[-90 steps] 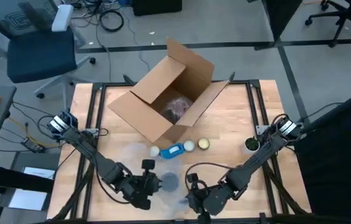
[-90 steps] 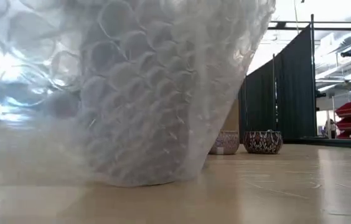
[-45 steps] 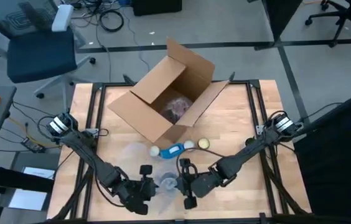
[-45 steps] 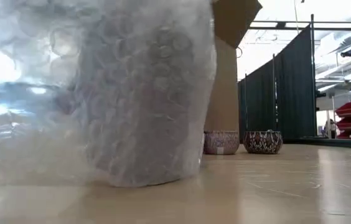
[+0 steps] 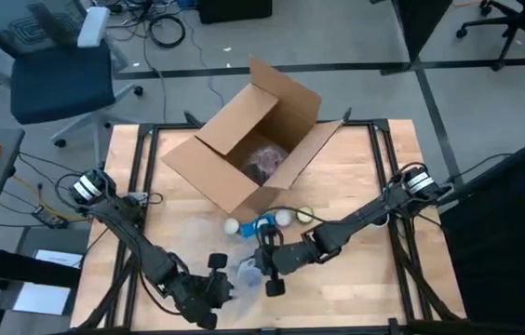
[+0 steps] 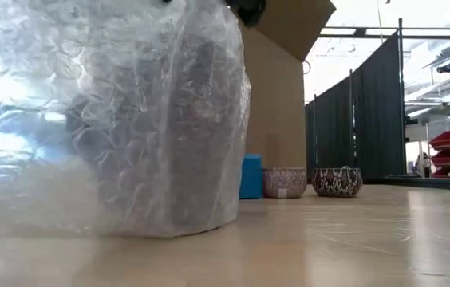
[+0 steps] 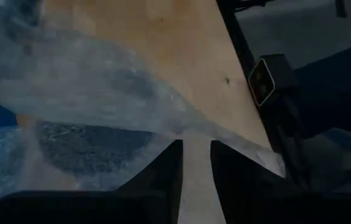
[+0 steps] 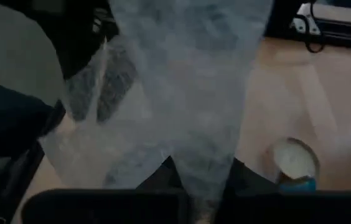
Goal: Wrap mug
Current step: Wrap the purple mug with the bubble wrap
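Mug (image 6: 181,135) stands on tabletop (image 5: 356,186) front edge, half covered by bubble wrap (image 6: 65,119); right tool (image 8: 194,180) open around wrap, left tool (image 7: 194,168) open at its edge; pulling hard may tip mug

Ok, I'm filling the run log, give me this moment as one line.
step: wrapping | mug: upright under bubble wrap | left gripper: open at wrap | right gripper: open around wrap

The bubble wrap (image 6: 113,119) is clear plastic, shiny, with a bumpy surface; the mug (image 6: 185,143) under it looks dark and matt. The table (image 5: 356,177) is pale smooth wood with light sheen. The box (image 5: 253,140) is brown matt cardboard.
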`<state>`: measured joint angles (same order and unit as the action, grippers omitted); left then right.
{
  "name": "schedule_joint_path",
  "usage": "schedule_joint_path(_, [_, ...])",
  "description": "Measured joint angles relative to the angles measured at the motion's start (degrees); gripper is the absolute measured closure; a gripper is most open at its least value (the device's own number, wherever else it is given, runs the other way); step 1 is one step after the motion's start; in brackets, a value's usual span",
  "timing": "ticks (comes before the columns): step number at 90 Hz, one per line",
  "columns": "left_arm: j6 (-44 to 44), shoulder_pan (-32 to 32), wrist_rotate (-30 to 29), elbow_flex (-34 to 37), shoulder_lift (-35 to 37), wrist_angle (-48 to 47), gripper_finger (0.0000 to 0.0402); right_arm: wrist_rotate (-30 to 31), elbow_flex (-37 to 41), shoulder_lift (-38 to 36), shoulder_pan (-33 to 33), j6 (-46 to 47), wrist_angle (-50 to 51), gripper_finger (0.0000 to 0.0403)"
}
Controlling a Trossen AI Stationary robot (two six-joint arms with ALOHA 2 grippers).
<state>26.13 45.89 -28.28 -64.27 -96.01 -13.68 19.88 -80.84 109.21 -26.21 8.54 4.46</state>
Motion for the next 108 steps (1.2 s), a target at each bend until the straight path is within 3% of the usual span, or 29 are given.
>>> schedule_joint_path(30, [-0.2,0.0,-0.8,0.0,0.0,0.3,0.0333,0.4,0.1,1.4,0.1,-1.8,1.1,0.0316])
schedule_joint_path(54, [-0.5,0.0,-1.5,0.0,0.0,0.5,0.0333,-5.4,0.2,4.7,0.6,-1.8,2.3,0.0248])
schedule_joint_path(78, [-4.5,-0.1,-2.1,-5.3,0.7,-6.0,0.0333,-5.1,-0.1,6.7,0.5,-2.3,2.3,0.0245])
schedule_joint_path(86, [-8.7,0.1,-5.6,-9.2,1.1,-7.9,0.0333,-6.0,-0.1,6.7,0.6,-3.1,2.5,0.0244])
schedule_joint_path(96, [-16.3,-0.2,-10.4,-11.0,1.1,-4.2,0.0333,-6.2,-0.1,6.7,0.6,-3.6,2.4,0.0246])
schedule_joint_path(108, [-18.5,-2.1,-9.9,-11.0,0.1,-3.2,0.0333,-6.2,0.0,6.8,0.6,-3.7,1.8,0.0247])
